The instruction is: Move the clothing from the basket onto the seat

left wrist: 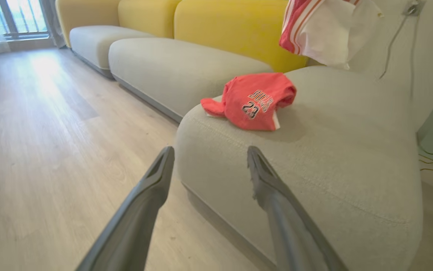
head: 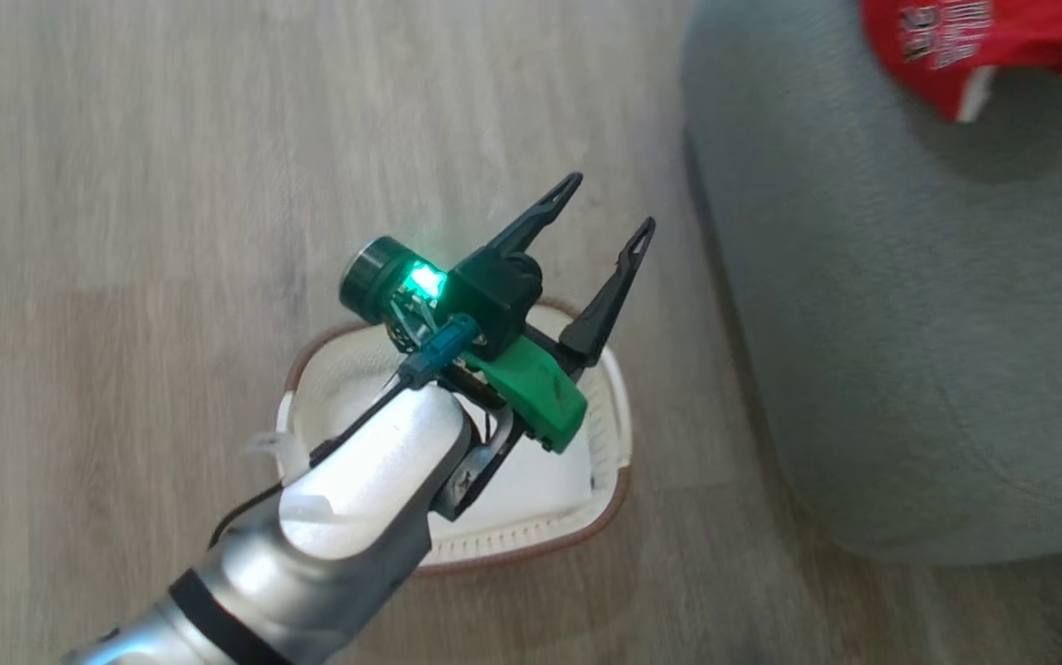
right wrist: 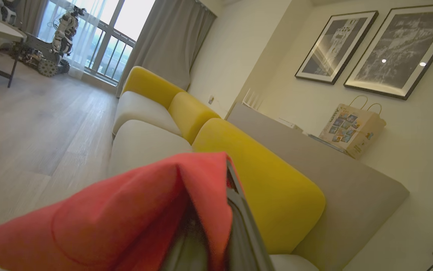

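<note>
My left gripper (head: 611, 203) hangs open above the basket (head: 607, 506), with nothing between its fingers (left wrist: 152, 188). The basket stands on the floor beside the seat (head: 910, 323); its white liner shows bare where my forearm does not hide it. One red garment (left wrist: 252, 101), printed "BULLS 23", lies crumpled on the seat (left wrist: 333, 150) near its rounded corner, and shows at the top right of the head view (head: 974, 46). A second red garment (right wrist: 126, 210) with white trim is draped over my right gripper (right wrist: 211, 214), which is shut on it. It hangs in the air above the seat (left wrist: 322, 26).
Yellow backrests (left wrist: 235, 30) and further pale cushions (left wrist: 175, 67) run along the sofa. Wooden floor (left wrist: 51, 131) lies open to the left. Cables (left wrist: 393, 41) hang on the wall. A paper bag (right wrist: 352, 128) stands on a ledge; another robot (right wrist: 54, 49) waits by the window.
</note>
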Available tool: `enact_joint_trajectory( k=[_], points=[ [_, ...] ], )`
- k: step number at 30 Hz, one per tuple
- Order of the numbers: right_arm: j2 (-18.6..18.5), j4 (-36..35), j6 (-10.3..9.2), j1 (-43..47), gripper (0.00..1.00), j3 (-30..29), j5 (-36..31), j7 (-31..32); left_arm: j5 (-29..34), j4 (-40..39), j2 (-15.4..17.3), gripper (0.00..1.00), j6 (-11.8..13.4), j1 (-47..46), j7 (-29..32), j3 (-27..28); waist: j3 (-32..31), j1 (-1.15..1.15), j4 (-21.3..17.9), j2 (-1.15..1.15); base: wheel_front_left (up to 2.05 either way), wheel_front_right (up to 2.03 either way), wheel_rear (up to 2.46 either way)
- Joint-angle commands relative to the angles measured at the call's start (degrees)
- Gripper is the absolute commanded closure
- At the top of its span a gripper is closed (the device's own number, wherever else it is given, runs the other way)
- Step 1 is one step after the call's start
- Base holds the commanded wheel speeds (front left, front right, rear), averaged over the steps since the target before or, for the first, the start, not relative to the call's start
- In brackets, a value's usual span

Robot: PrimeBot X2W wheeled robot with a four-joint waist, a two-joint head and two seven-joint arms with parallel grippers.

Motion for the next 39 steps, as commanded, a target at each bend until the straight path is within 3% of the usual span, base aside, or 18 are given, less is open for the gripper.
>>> enact_joint_trajectory(
  k=[1,9,20,21,23,24,25,32,39],
  points=[
    [-0.7,-0.7,-0.02,-1.8,1.0,-0.9,-1.2,-0.8,0.7,-2.5,1.2,0.0,0.2,-2.4,0.5,1.1,4.6,-0.01,4.1,0.0,0.0,0.0,0.0],
    [1.0,6.0,-0.02,-1.8,1.0,-12.5,-7.7,-4.6,1.9,-6.1,3.1,0.0,1.3,-3.2,2.7,0.5,9.5,-0.01,6.8,0.0,0.0,0.0,0.0],
    [6.8,13.6,-0.02,3.6,1.0,-23.9,-17.7,-7.4,2.1,-8.5,5.1,0.0,2.3,-2.6,3.6,0.3,11.8,-0.01,6.5,0.0,0.0,0.0,0.0],
    [7.2,14.1,-0.02,3.7,0.94,-24.4,-18.3,-7.6,2.1,-8.5,5.2,0.0,2.4,-2.6,3.6,0.3,11.9,-0.01,6.4,0.0,0.0,0.0,0.0],
    [7.8,14.8,-0.02,4.0,0.57,-25.5,-19.4,-8.0,2.0,-8.6,5.3,0.0,2.4,-2.6,3.7,0.4,12.0,-0.01,6.1,0.0,0.0,0.0,0.0],
    [8.1,15.1,-0.02,4.1,0.22,-26.0,-19.8,-8.2,1.9,-8.6,5.3,0.0,2.5,-2.7,3.7,0.4,12.1,-0.01,6.0,0.0,0.0,0.0,0.0],
    [8.3,15.4,-0.02,4.2,0.0,-26.5,-20.3,-8.4,1.8,-8.6,5.4,0.0,2.5,-2.7,3.7,0.4,12.1,-0.01,5.8,0.0,0.0,0.0,0.0],
    [11.0,18.9,-0.02,5.3,0.0,-26.8,-20.3,-9.8,1.0,-8.5,6.4,0.0,3.2,-2.3,3.4,1.4,11.0,-0.01,3.5,0.0,0.0,0.0,0.0],
    [14.5,18.6,-0.02,9.1,0.0,-20.8,-15.7,-10.3,-0.1,-9.0,7.4,0.0,4.4,-1.2,2.5,2.9,9.2,-0.01,0.1,0.0,0.0,0.0,0.0]
  ],
)
